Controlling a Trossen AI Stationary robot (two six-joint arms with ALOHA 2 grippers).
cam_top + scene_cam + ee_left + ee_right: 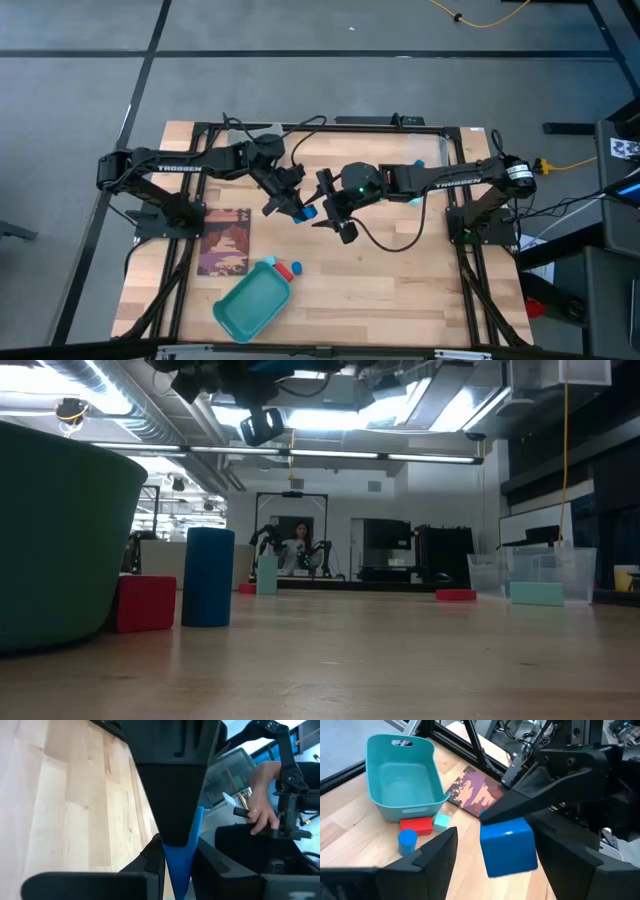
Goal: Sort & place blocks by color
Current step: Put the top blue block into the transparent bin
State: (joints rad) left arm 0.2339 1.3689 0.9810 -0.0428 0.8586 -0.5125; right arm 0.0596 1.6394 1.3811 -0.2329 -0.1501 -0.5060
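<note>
A blue cube (509,847) hangs in the air over the middle of the table, with my left gripper (296,208) shut on it. My right gripper (496,834) faces it, open, with one finger on either side of the cube and a gap to each. Beside the teal tray (380,750), a red block (416,824), a light cyan block (441,821) and an upright dark blue cylinder (407,840) rest on the wood. In the high view, the cube (306,213) sits between the two grippers. My left gripper pinches the blue cube between its two fingers, which are on the cube's upper far part (506,823). The fingers (530,800) come slanting down from the table's left side. The cube is lifted clear of the table and sits roughly upright.
A picture book (225,240) lies flat at the left. Clear bins (545,575) stand at the far right, with a cyan block (537,593) and a flat red piece (456,595) by them. A person's hand (260,815) shows beyond the table. Bare wood lies at the near right.
</note>
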